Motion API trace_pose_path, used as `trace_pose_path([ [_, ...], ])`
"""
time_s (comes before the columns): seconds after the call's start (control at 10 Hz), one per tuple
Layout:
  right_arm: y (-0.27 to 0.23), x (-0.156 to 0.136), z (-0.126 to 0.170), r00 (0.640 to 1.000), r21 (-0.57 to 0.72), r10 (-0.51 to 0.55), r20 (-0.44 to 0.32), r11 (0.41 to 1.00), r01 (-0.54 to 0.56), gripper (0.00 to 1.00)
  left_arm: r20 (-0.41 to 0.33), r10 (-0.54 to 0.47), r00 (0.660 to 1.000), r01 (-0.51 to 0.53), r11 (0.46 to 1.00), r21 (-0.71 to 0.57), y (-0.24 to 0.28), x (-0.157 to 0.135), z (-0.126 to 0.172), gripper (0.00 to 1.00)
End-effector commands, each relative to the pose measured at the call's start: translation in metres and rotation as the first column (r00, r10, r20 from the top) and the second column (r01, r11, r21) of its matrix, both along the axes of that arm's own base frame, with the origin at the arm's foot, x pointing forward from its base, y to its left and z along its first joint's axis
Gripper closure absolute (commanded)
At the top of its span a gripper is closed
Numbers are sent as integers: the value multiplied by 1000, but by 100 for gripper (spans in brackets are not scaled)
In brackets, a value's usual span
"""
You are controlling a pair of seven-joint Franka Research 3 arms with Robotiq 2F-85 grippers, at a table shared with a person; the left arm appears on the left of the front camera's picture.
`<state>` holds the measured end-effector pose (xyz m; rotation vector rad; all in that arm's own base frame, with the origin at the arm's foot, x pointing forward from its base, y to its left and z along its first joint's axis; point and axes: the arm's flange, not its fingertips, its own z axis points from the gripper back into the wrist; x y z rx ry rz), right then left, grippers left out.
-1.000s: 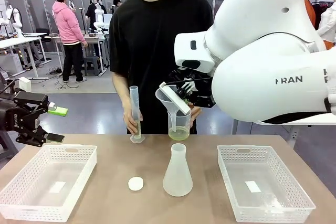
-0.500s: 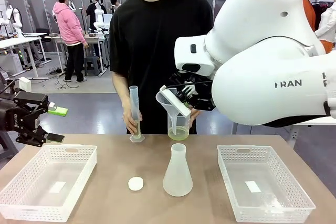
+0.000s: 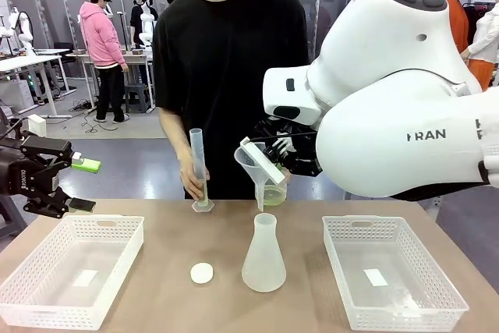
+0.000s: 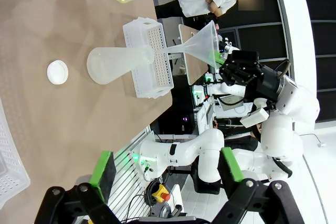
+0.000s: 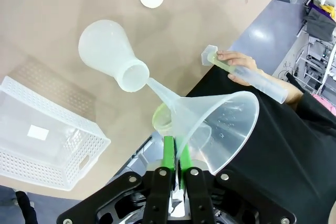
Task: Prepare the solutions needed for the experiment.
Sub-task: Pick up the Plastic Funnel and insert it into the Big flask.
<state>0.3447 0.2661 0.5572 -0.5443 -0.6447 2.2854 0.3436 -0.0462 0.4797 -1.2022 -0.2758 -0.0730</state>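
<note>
R gripper [image 3: 266, 158] has its green pads pressed together on the rim of the translucent plastic funnel [image 3: 251, 163], pinching it, so you're carrying it by the lip with the bowl tilted and the stem pointing down. That leaves the bowl open for pouring. The stem tip hangs just above the mouth of the frosted conical flask [image 3: 263, 259] at table centre and isn't seated yet, as far as I can tell. In the R wrist view the pads [image 5: 169, 153] grip the rim edge-on, and the spout lines up w/ the flask neck [image 5: 131, 75]. The pale yellow-green solution [image 3: 274, 199] sits in a clear beaker at 12 o'clock from the flask, half hidden behind the funnel and w/in the person's reach. At 11 o'clock the person's hand [image 3: 189, 182] steadies a tall clear graduated cylinder [image 3: 199, 163] upright on the table, prob. for measuring. The small white round cap [image 3: 202, 272] lies at 9 o'clock beside the flask, off so the neck stays free. L gripper [image 3: 83, 185] hovers w/ jaws spread wide and nothing between them, well apart at the 9 o'clock table edge above the white mesh basket [image 3: 101, 221]. A matching basket [image 3: 374, 221] sits at 3 o'clock. Next, I'd judge: lower the stem in.
</note>
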Motion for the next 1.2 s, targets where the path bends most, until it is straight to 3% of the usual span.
trace_pose_path([
  [0.0,-5,3,-11,1000,35,-1,-6,999,1,96,18,-5,1000,6,1000,-23,-2,-1,1,0],
  [1.1,-17,26,-60,994,82,-47,-97,995,55,96,18,-5,1000,6,1000,-23,-2,-1,1,0],
])
